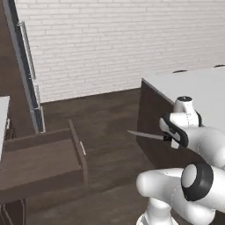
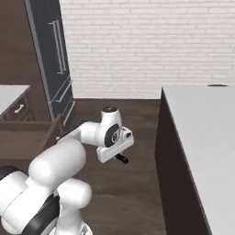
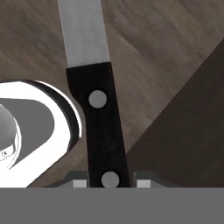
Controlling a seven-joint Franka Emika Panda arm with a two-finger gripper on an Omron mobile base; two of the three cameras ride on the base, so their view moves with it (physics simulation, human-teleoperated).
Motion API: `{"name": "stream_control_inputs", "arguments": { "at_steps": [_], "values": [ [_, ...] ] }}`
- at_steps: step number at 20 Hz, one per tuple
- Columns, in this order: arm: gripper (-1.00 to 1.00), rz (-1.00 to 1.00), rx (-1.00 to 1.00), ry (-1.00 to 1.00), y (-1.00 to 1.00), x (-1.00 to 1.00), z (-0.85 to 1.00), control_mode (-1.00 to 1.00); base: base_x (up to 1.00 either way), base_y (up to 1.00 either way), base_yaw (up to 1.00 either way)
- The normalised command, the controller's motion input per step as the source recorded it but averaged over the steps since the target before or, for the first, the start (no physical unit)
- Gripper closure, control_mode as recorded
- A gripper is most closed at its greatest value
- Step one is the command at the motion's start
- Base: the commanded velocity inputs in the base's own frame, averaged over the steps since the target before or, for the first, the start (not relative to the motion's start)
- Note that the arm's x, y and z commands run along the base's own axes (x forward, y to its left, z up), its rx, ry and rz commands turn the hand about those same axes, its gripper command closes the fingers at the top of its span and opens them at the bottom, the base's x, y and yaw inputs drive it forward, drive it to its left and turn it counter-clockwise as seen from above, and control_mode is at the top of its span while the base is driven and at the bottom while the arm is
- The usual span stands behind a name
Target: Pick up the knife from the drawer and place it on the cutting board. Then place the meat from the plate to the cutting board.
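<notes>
My gripper [image 3: 110, 183] is shut on the knife [image 3: 101, 127], with the black handle between the two fingertips [image 3: 79, 183]. The silver blade [image 3: 83, 30] points away from the hand. In the left base view the gripper [image 1: 168, 137] holds the knife [image 1: 145, 135] level in the air over the wooden floor, its tip pointing left toward the drawer [image 1: 39, 165]. The drawer stands pulled open, and what shows of its inside is bare. The knife's handle end [image 2: 122, 159] pokes out below the hand. The cutting board, the meat and the plate are out of view.
A dark island with a grey counter top [image 1: 193, 83] stands close on the right, its side wall just behind the hand. A tall dark cabinet [image 1: 26, 70] with long bar handles rises at the left, against a white brick wall. Open wooden floor [image 1: 105, 114] lies between drawer and island.
</notes>
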Motion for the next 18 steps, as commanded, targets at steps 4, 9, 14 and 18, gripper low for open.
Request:
{"name": "stream_control_inputs", "arguments": {
  "at_steps": [4, 9, 14, 18],
  "values": [
    [1.0, 0.0, 0.0, 0.0, 0.0, 0.0, 0.0, 1.0, -0.14, 0.0, -0.89],
    [1.0, 0.0, 0.0, 0.0, 0.0, 0.0, 0.0, 1.0, -0.36, 0.0, -0.82],
    [1.0, 0.0, 0.0, 0.0, 0.0, 0.0, 0.0, 1.0, -0.3, -0.39, -0.72],
    [1.0, 0.0, 0.0, 0.0, 0.0, 0.0, 0.0, 1.0, 0.0, -1.0, -0.53]
  ]
}}
